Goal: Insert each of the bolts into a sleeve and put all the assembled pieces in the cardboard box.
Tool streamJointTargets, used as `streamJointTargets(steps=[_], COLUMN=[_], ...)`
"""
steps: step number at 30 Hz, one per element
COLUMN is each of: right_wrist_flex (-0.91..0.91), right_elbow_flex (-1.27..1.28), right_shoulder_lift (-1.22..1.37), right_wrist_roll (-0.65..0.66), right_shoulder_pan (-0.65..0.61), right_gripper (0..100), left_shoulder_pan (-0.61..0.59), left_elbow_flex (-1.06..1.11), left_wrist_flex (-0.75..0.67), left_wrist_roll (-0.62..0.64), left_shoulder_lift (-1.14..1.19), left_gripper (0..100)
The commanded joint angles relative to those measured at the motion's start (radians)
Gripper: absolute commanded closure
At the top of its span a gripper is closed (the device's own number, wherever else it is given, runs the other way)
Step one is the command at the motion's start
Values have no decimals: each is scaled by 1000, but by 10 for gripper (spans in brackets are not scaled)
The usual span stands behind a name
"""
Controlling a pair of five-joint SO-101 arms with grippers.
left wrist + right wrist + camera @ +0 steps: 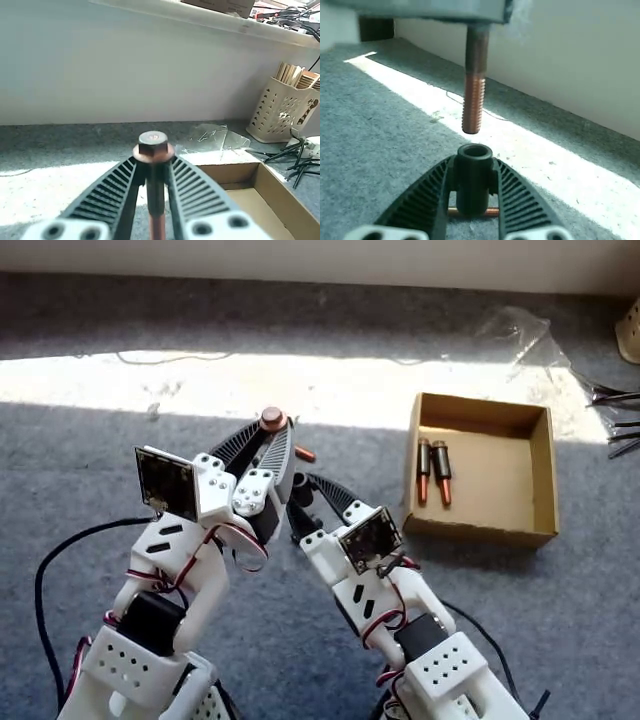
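Left of centre in the high view, the left gripper (270,432) clamps a bolt (272,419) upright, head up. Just right, the right gripper (473,164) pinches a sleeve (472,182) upright, its bore apparently in line below the threaded tip, with a gap between them. At right, the cardboard box (480,412) holds two assembled pieces (432,472); no lettering is legible.

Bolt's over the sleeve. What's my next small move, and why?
Probably ease the left gripper straight down: its bolt hangs thread-end down just above the open mouth of the sleeve held upright in the right gripper, apart but roughly lined up.
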Motion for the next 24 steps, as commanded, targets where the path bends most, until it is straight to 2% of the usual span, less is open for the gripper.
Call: streamJointTargets(steps=[1,24], right_wrist_flex=[-30,-30], right_elbow_flex=[-21,-22], right_shoulder_lift=[-19,-19], right_wrist_roll=[14,14], right_shoulder_pan=[-1,-1], right_gripper=[994,994], left_shoulder_pan=[36,42], left_elbow_flex=[-12,12], left_wrist_flex=[-6,-8], left_wrist_roll=[17,15], left_shoulder_lift=[-4,-1], left_gripper=[993,993])
